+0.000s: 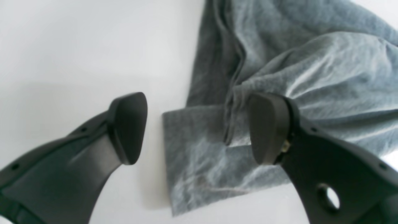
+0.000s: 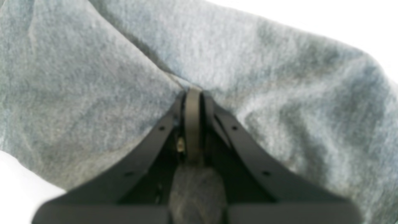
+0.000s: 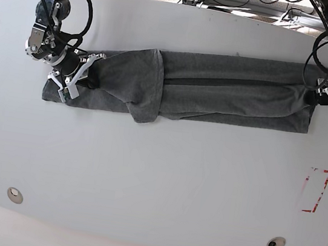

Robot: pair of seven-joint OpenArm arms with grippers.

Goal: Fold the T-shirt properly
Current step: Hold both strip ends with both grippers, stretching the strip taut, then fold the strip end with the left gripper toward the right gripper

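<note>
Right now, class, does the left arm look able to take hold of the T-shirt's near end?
Probably yes. The left gripper is open right at the end of the T-shirt, one fingertip already over the fabric, the other over the bare table, and nothing lies between.

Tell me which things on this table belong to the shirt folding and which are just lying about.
Job:
T-shirt
left end effector, open beside the shirt's edge
right end effector, shut on the fabric

Lying about:
red-outlined rectangle on the white table
cables behind the table
</note>
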